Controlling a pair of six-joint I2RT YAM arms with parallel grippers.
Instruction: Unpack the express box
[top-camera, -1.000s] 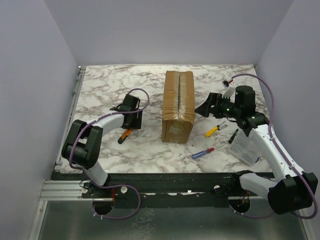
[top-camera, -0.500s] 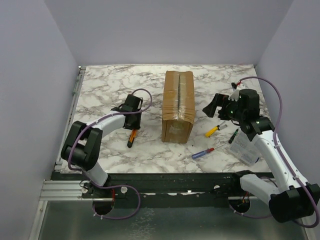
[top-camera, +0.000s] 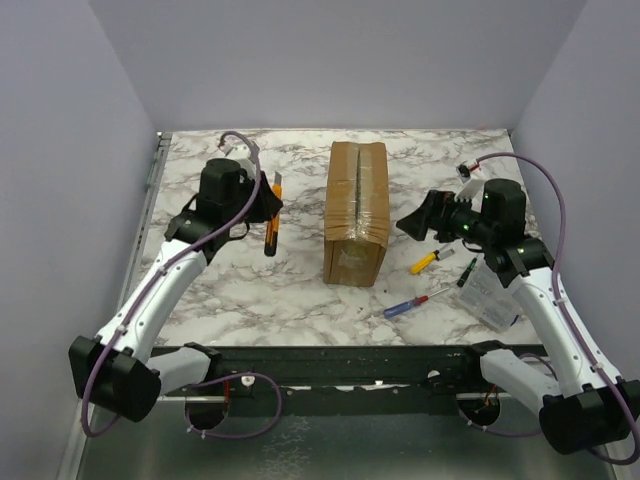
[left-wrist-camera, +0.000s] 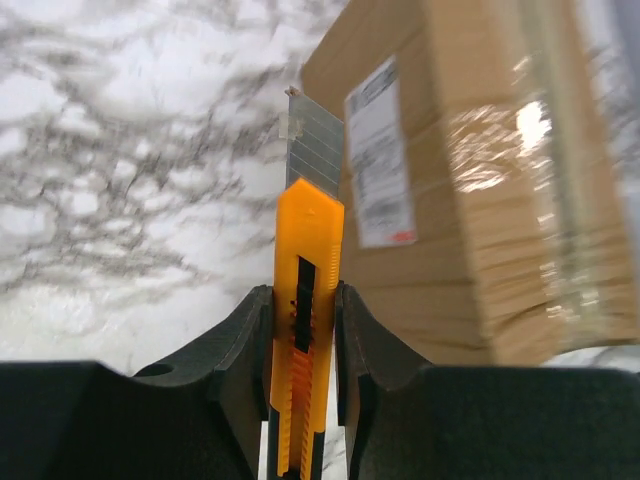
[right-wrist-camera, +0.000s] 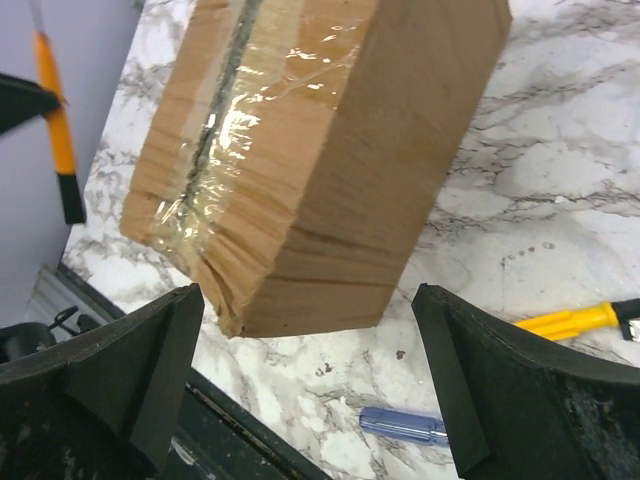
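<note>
The express box is a brown taped carton lying in the middle of the table. My left gripper is shut on an orange utility knife and holds it in the air left of the box. In the left wrist view the knife sits between the fingers with its blade extended toward the box's labelled side. My right gripper is open beside the box's right side. In the right wrist view its jaws stand wide apart around the box's near end, without touching it.
A yellow-handled screwdriver and a red-and-blue screwdriver lie right of the box, with a clear plastic case and a small dark tool near them. Grey walls enclose the table on three sides.
My left arm has lifted the knife off the table and raised it up beside the box's left side. My right gripper has stayed open by the box's right side.
</note>
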